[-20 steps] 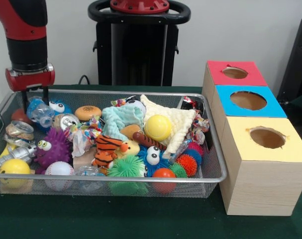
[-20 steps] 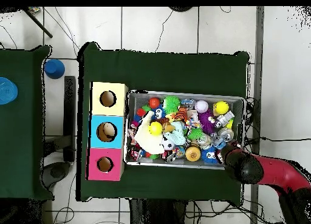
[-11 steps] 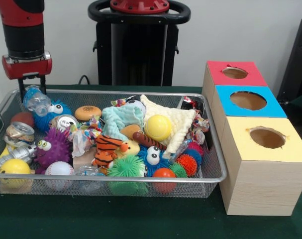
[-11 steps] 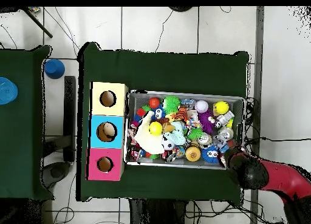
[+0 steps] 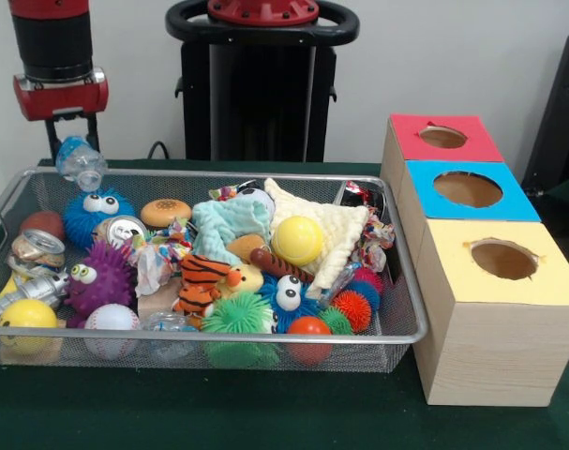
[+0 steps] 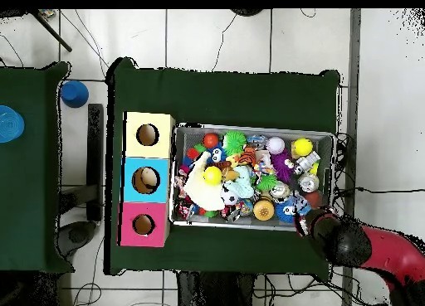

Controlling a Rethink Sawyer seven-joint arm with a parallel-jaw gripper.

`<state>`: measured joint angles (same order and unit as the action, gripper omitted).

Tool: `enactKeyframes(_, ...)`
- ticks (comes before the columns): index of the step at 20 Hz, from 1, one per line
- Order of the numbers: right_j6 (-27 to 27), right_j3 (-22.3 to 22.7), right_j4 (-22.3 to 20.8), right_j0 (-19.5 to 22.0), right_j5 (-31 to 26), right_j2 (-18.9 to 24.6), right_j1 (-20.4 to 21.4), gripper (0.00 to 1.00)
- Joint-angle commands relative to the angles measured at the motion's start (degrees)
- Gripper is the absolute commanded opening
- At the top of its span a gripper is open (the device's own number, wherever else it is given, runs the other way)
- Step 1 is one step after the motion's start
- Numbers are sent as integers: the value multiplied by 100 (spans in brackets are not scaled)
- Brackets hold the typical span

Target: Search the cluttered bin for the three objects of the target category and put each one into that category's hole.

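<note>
Upper left of the front view: black two-finger claw (image 5: pixel 71 150) under a red wrist, clenched on a crushed clear plastic bottle (image 5: pixel 81 162), lifted just above the back rim of the silver wire-mesh bin (image 5: pixel 411 309). Below, in the bin's left end, crushed metal cans (image 5: pixel 36 247) among the toys. At right, red, blue and yellow wooden boxes (image 5: pixel 490 281) with holes. Judged as early: one piece in hand, nothing visibly delivered, transport left.

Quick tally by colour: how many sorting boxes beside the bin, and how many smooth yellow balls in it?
Red box: 1
Blue box: 1
Yellow box: 1
Yellow balls: 2, one on the cream cloth, one at the bin's front corner
Total: 5
</note>
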<state>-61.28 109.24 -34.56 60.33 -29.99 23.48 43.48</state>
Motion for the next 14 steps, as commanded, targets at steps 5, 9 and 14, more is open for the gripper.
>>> enactKeyframes(5, -708, 959, 712, -202, -676, -33, 352, 0)
enactKeyframes(9, -1023, 1415, 993, -418, -560, -175, 696, 0)
enactKeyframes(14, -1473, 1938, 1437, -846, -443, -441, 1204, 0)
